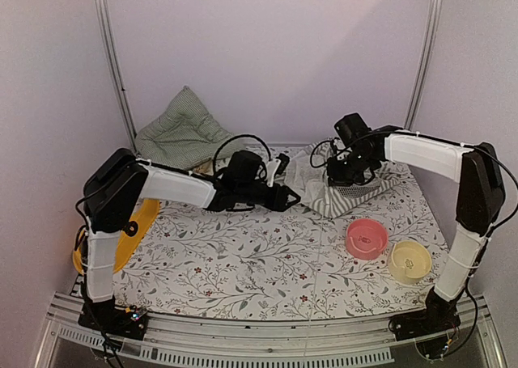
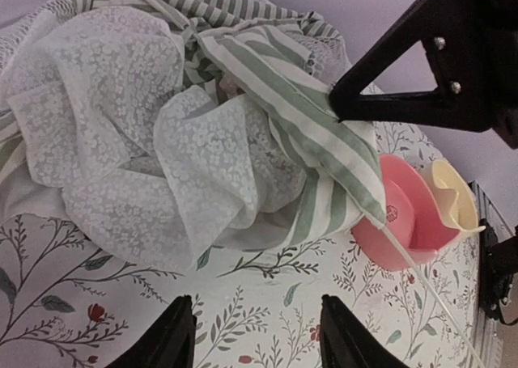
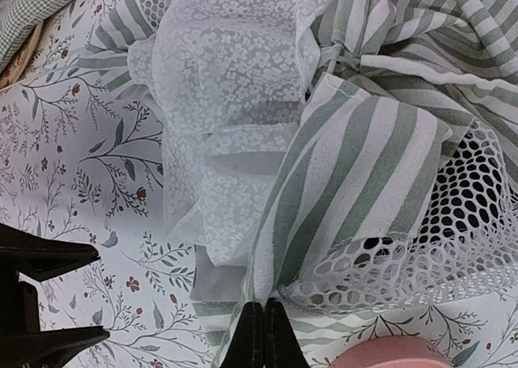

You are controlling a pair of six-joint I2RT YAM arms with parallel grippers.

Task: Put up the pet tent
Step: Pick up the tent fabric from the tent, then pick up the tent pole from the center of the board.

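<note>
Camera overhead: the pet tent [image 1: 320, 198] lies collapsed in a heap on the counter [image 1: 243, 263], at about 1 o'clock from its middle. The green checked cushion [image 1: 182, 129] is behind at 11 o'clock, and the pink bowl [image 1: 367, 238] and yellow bowl [image 1: 409, 261] are at 4 o'clock. The left jaws hover just beside the heap at its 9 o'clock; the right jaws sit on top of it.

Left wrist view: the left jaws stand partly open with nothing between them, short of the white lace panel [image 2: 121, 141]. At 2 o'clock the right jaws pinch a striped fold [image 2: 307, 133]. A thin pole [image 2: 425, 283] runs from that fold's corner toward 5 o'clock, across the pink bowl.

Right wrist view: the right jaws are fully closed at 6 o'clock, gripping the striped edge beside the netting [image 3: 453, 222].

Risks, as I judge them: the pinch takes only a thin hem, so a lift could slip free. A swinging pole could knock the bowl, and loose lace may snag the left jaws.
</note>
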